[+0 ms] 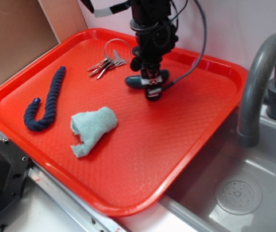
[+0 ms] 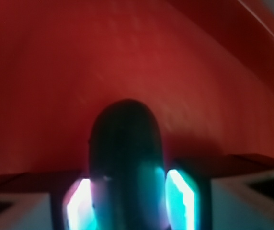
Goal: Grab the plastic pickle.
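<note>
**Kid:** Rope (image 1: pixel 44 102) comes first, far on the left. It is dark blue and bent like a hook. Is that the pickle?

**Helper:** No. Next comes a pale blue cloth (image 1: pixel 92 128), all bunched up, and some keys (image 1: pixel 108 62) on a ring behind it. Then, right of the keys, you reach the plastic pickle (image 1: pixel 137 81). It lies on the red tray (image 1: pixel 143 159), near the back edge.

**Kid:** Has the tool (image 1: pixel 152 86) got it?

**Helper:** Maybe. The tool is down over the pickle, with one finger (image 2: pixel 78 205) on each side of it. The close view shows the dark pickle between them. The fingers look like they are touching it. I cannot tell if they squeeze it.

**Kid:** So what is left?

**Helper:** The pickle looks like it is on the tray, so lifting is left.

**Kid:** What can't we see?

**Helper:** The tool covers the pickle's middle. The close view is blurry and glows blue-green on the fingers. On the far right, the grey tap (image 1: pixel 259 82) and sink (image 1: pixel 244 193) get cut off.
</note>
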Tool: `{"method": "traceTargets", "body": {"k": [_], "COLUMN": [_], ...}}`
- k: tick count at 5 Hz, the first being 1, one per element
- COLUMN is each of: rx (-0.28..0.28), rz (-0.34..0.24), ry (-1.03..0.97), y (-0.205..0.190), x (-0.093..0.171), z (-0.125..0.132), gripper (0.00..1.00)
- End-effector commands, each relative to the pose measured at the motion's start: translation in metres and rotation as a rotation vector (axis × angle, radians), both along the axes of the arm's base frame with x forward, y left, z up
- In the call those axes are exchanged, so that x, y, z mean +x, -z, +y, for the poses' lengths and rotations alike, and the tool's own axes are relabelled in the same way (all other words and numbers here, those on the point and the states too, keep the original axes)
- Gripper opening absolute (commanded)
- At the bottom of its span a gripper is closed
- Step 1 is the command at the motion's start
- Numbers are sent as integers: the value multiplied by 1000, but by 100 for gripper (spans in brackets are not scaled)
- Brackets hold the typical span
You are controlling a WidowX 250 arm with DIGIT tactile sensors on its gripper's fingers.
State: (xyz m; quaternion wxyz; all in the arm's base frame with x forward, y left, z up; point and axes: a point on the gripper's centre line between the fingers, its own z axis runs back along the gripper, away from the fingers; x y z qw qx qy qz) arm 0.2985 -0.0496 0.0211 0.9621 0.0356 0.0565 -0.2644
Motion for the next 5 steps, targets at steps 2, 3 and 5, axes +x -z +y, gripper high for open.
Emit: {"method": "traceTargets", "body": {"k": [2,3,5], "rx": [-104,-176,-112], "rz": [-250,-284,-255], "ry": [-697,-784,-710], "y": [-142,-167,-165], "x": [-71,-96,-92], "z": [38,45,55], "gripper": [0,0,0]}}
